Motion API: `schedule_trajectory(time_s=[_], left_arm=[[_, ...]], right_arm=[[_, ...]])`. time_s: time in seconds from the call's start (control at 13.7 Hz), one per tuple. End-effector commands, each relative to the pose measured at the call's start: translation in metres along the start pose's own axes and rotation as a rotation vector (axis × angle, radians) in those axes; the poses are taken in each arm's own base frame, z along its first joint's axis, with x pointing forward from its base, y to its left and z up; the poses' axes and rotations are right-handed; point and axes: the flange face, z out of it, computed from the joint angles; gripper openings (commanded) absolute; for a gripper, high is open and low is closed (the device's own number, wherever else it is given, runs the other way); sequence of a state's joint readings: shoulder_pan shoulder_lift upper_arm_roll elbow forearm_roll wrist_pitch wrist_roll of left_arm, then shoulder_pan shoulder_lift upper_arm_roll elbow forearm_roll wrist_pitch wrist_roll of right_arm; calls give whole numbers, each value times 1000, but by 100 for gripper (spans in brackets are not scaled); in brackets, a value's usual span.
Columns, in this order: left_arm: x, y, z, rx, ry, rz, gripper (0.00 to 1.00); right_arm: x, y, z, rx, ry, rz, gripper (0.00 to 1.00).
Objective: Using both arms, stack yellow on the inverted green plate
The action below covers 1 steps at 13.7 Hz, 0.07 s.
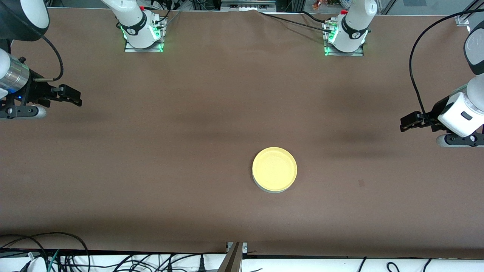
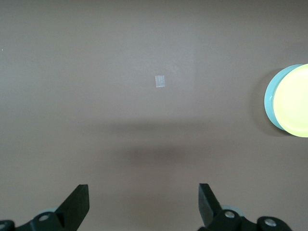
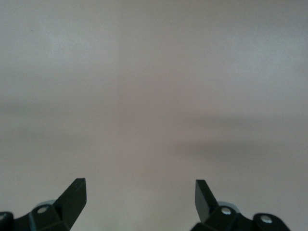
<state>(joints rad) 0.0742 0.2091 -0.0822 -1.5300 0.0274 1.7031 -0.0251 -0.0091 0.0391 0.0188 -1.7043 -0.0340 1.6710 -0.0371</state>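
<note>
The yellow plate point(image 1: 274, 168) lies on top of the pale green plate point(image 1: 264, 187), whose rim shows as a thin crescent under it, near the middle of the brown table. Both show at the edge of the left wrist view: the yellow plate point(image 2: 294, 100) and the green rim point(image 2: 269, 102). My left gripper point(image 1: 404, 124) is open and empty, up over the table at the left arm's end; its own view shows it point(image 2: 143, 199) over bare table. My right gripper point(image 1: 77, 97) is open and empty over the right arm's end; it also shows in the right wrist view point(image 3: 140, 195).
The brown table cover point(image 1: 170, 151) spans the view. A small pale tape mark point(image 1: 361, 183) lies between the stack and the left arm's end; it also shows in the left wrist view point(image 2: 160, 81). Cables point(image 1: 56, 257) run along the table's front edge.
</note>
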Motion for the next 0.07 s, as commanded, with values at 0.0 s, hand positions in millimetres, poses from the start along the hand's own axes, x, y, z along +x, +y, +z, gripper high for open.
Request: schedule_trajectory(time_s=[0.0], left_arm=[[5, 0, -5, 14, 0, 21, 100]], right_arm=[[-16, 1, -5, -10, -9, 12, 100]])
